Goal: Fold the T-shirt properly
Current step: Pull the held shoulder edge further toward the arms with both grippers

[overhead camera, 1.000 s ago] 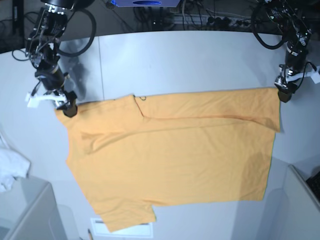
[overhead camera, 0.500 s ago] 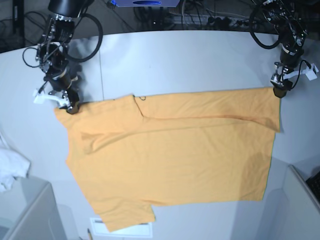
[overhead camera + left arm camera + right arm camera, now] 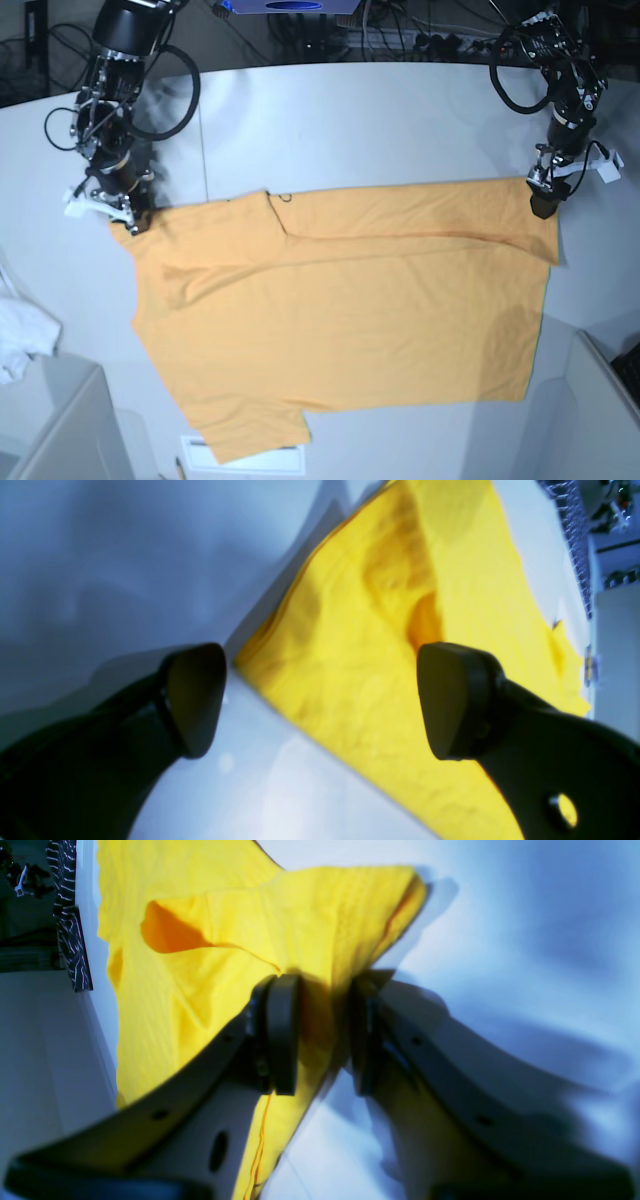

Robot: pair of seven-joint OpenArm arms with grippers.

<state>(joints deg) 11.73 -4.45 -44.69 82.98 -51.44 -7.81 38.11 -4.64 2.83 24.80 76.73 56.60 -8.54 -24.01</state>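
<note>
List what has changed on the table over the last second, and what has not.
The right gripper has closed its jaws onto the T-shirt at the far sleeve corner and come down toward the table. The left gripper, jaws wide open, has moved inward over the far hem corner, straddling the cloth edge without pinching it. The T-shirt lies flat as before, and the white cloth has not moved.

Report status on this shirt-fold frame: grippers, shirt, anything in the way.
Right gripper pinching a T-shirt corner, jaws nearly closed. Left gripper wide open, straddling the opposite corner, nothing held. Shirt lies flat, one fold in. Nothing in the way.
</note>
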